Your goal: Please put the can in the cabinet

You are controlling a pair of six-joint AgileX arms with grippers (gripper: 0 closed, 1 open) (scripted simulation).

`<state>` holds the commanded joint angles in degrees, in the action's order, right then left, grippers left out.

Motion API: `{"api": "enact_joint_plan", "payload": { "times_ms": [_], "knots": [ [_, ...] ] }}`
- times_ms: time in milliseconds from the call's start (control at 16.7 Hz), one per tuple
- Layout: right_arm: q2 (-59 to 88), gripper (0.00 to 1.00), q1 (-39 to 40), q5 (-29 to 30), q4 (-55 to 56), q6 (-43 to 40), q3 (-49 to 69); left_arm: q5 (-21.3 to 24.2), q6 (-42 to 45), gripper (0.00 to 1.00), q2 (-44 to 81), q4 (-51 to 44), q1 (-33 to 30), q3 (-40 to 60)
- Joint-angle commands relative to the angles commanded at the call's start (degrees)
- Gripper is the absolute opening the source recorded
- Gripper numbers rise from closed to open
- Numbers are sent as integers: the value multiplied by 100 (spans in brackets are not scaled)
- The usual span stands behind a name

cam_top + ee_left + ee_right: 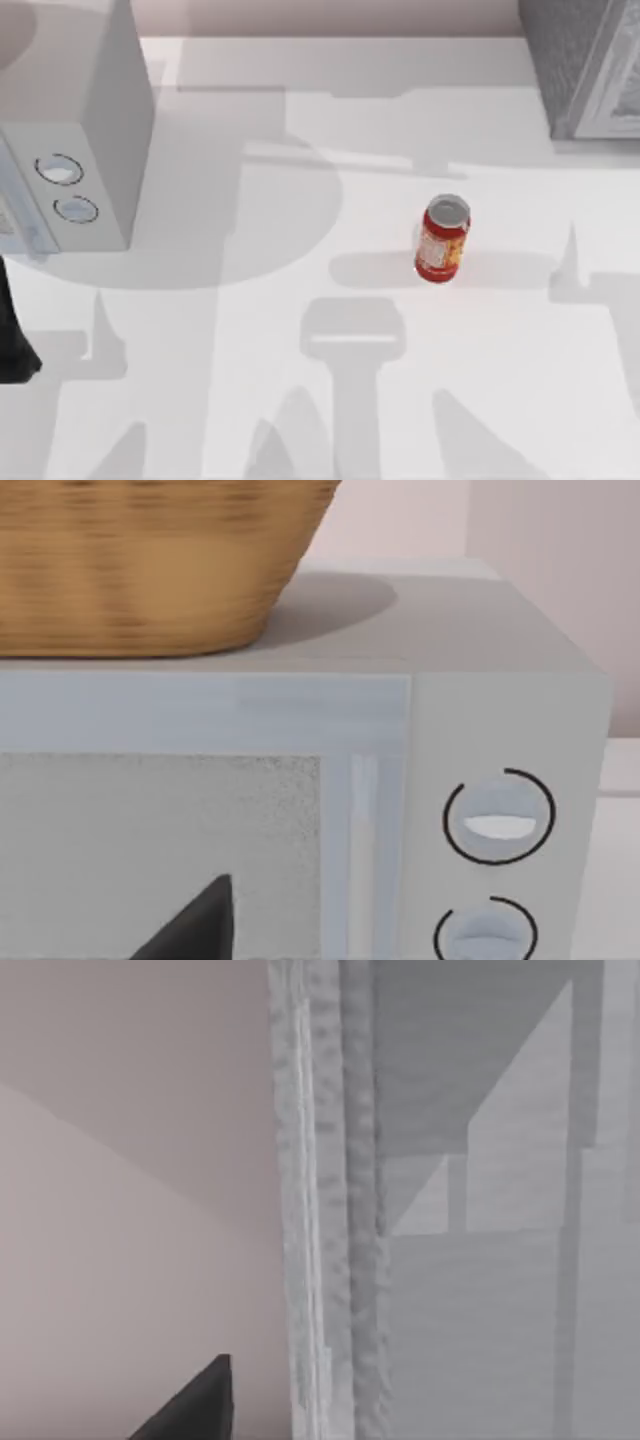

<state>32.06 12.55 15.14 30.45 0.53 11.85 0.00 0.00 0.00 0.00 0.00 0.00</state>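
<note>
- Can [442,239] placement: it is seen upright on the white desk [250,400], right of centre in the top view, silver top up, so its long axis is vertical.
- Cabinet [580,60] is set at the far right corner of the desk, well apart from the can, its pale front panel [625,85] facing the desk's near side.
- Key relation: the can lies nearer the right side and the cabinet, so the right arm is judged better placed for the pick. A grasp across the can's sides is called for.
- Left arm [15,340] is parked at the desk's left edge, beside the pale box with two dials [70,170].
- Left wrist view adds a woven basket [150,560] on that box and a dark claw tip [200,925].
- Right wrist view gives the cabinet's speckled edge [330,1210] close up, with a dark claw tip [195,1405].
- Whether either claw is open or closed cannot be told.
</note>
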Motion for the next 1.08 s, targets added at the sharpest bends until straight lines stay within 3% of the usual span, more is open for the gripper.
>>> {"api": "enact_joint_plan", "payload": {
  "times_ms": [1080],
  "knots": [
    [8243, 100, 2776, 2830, 5481, 212, 1430, 0, 0, 100, 0, 0, 0, 0]
  ]
}}
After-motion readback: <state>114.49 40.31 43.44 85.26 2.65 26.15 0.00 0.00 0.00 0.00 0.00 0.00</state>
